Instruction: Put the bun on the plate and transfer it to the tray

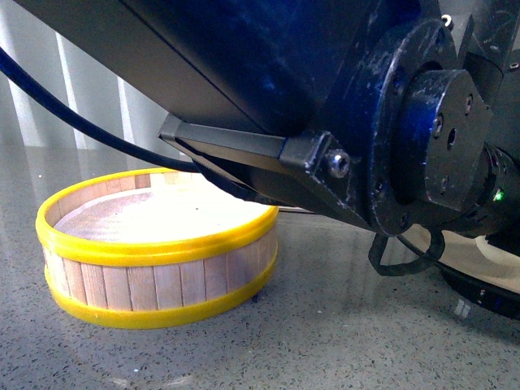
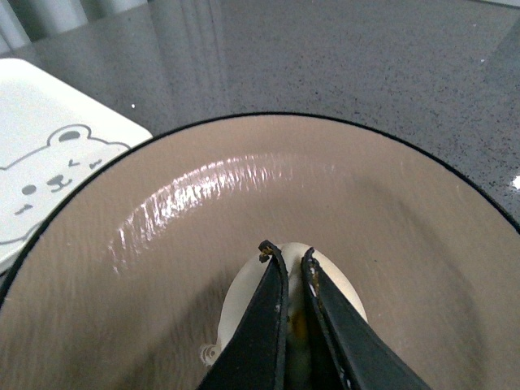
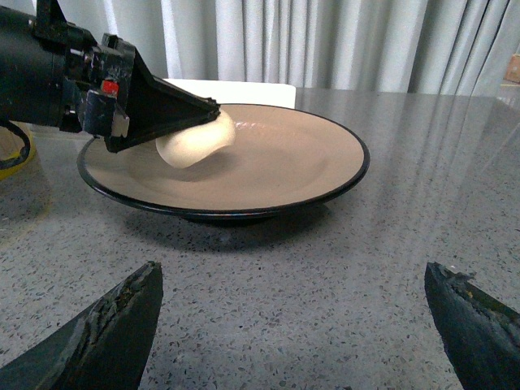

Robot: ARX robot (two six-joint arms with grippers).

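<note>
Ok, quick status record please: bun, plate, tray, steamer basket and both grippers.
bun: over the plate's beige inside, pinched at its top by the left fingers; contact with plate unclear
plate: on the grey table, not on the tray
tray: just beyond the plate's rim, nothing on its visible part
steamer basket: on the table, apart from the plate
left gripper: shut on bun
right gripper: open wide, empty, short of the plate
progress: bun at plate, not released; transfer not begun

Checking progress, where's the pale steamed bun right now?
In the right wrist view, the left gripper pinches the pale cream bun over the black-rimmed beige plate.
</note>
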